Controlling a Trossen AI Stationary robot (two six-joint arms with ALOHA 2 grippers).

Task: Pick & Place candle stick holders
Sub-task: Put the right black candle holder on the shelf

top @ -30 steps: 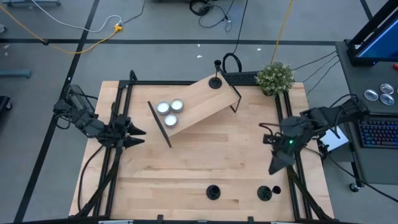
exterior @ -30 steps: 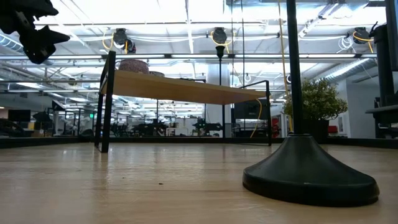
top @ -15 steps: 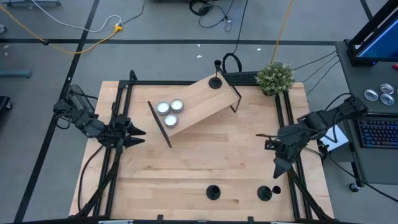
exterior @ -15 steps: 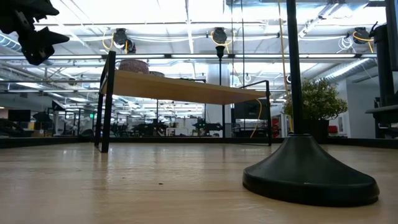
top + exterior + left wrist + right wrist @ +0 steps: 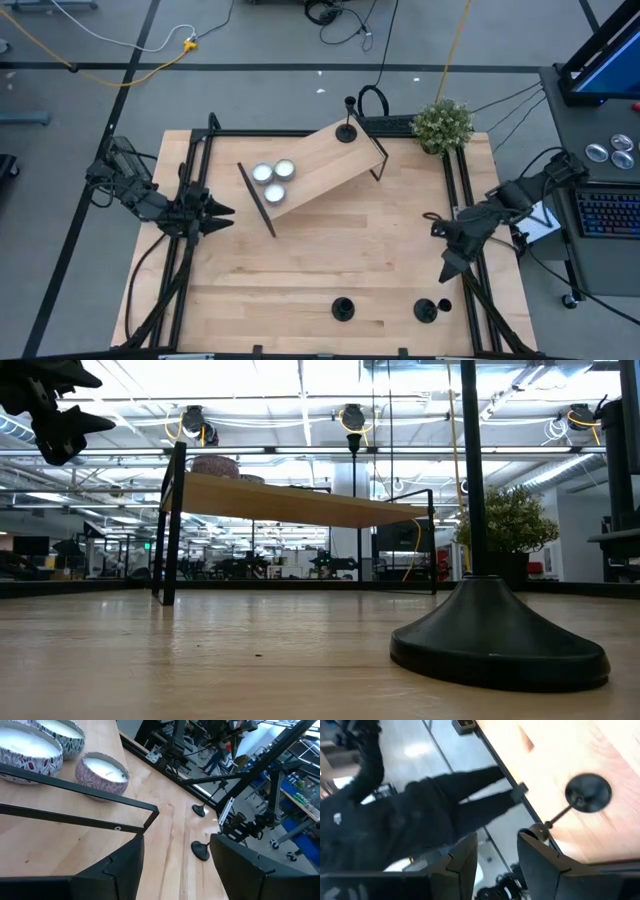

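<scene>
While my right gripper (image 5: 447, 268) hangs spread and empty in the high view, two candle stick holders (image 5: 343, 309) stand on the bench (image 5: 330, 255) just beyond it. Low view: one holder's base (image 5: 498, 632) looms near. Left wrist view: my left gripper (image 5: 175, 862) gapes beside three tealights (image 5: 102, 772). Right wrist view: one holder (image 5: 587, 793) lies ahead.

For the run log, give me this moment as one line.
left gripper: open, waiting table's left | right gripper: open, above candle stick holder | shelf: one holder

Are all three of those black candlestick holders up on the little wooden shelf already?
No. Only one candlestick holder stands on the wooden shelf; two others sit on the table near its front edge.
</scene>
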